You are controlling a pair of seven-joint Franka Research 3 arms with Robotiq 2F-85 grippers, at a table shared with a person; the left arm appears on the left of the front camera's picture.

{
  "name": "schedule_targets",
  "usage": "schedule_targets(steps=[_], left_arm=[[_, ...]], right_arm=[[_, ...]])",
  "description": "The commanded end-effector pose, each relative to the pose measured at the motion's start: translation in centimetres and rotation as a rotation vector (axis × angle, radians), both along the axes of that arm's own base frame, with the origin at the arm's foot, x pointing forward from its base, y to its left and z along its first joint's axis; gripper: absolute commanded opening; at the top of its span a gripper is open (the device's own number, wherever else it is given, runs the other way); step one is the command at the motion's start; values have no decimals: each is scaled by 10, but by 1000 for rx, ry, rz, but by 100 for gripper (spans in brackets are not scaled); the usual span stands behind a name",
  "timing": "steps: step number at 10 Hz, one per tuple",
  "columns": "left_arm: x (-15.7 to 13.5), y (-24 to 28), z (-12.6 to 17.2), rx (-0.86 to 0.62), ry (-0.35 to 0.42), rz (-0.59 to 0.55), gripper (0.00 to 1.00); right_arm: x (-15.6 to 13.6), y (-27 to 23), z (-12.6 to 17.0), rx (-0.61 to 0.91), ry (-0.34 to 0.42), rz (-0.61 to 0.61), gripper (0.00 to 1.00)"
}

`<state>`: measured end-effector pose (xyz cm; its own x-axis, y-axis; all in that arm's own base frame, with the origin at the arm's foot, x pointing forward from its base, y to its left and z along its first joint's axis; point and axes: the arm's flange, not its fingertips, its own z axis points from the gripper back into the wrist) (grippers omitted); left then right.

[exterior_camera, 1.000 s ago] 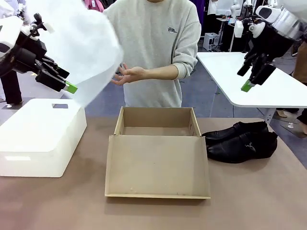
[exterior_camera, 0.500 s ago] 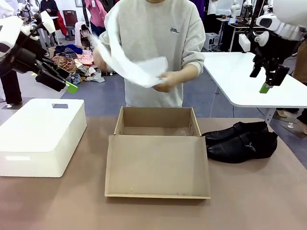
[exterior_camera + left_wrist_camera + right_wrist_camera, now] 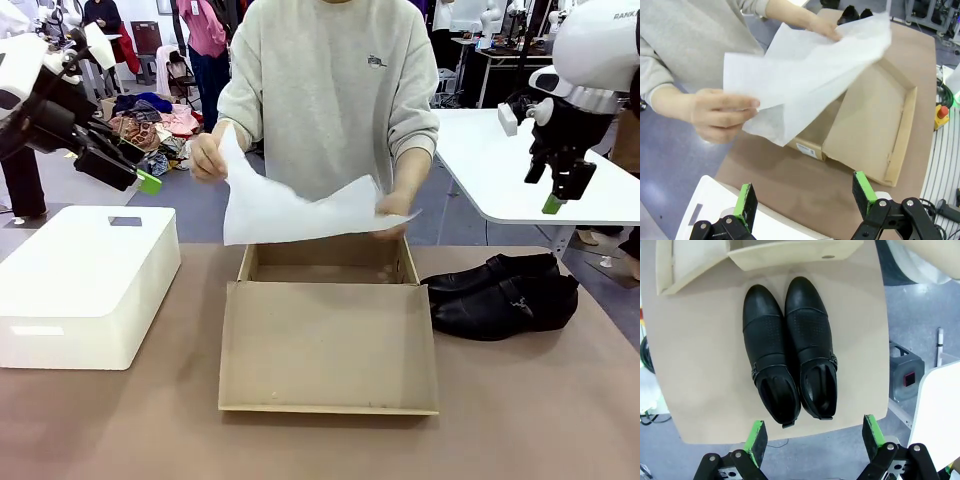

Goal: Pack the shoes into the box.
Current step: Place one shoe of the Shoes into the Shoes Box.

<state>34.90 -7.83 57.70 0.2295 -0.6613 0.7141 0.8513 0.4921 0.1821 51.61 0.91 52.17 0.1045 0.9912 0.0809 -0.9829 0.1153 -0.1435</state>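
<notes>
Shoes (image 3: 790, 347) on the worktop (image 3: 500, 420), side by side and touching, just to the right of the box (image 3: 247, 262), toes towards it. The box is open, its lid flap (image 3: 328, 345) lying flat on the robot's side. Over it the person's hands (image 3: 205, 157) are spreading a sheet of tissue paper (image 3: 290, 210), so the lining isn't down yet.

Right claw (image 3: 814, 435) hangs high above the pair, jaws apart and holding nothing. Left claw (image 3: 805, 196) is up over the white bin (image 3: 80, 290), jaws apart too, looking down at the paper and the box.

My read: patience is the play here. Coming down now risks catching the sheet or a hand, so let the paper settle and the hands clear out first.

Then it's the right claw's job, being the one over the pair. With the shoes pressed together there's no room for a finger between them, so I'd go for one shoe at its opening, one finger inside the collar and one outside. That leather looks smooth and could slip under a grip across the toe.

Lift straight, then swing over the near wall. Lay the shoe lengthwise, since the box looks only a little longer than it, and set it down gently so the tissue doesn't bunch.
</notes>
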Motion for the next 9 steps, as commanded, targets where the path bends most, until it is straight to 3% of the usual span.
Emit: schedule_targets(steps=[1,5,7,9], left_arm=[[1,1,-1,-6,-8,-20,100],[1,1,-1,-6,-8,-20,100],[1,1,-1,-6,-8,-20,100],[1,1,-1,-6,-8,-20,100]], right_arm=[[-4,3,8,-2,-9,11,100],[-2,5,5,-3,-8,9,100],[7,0,-8,-27,-53,-2,100],[18,-8,-24,-28,-35,26,100]])
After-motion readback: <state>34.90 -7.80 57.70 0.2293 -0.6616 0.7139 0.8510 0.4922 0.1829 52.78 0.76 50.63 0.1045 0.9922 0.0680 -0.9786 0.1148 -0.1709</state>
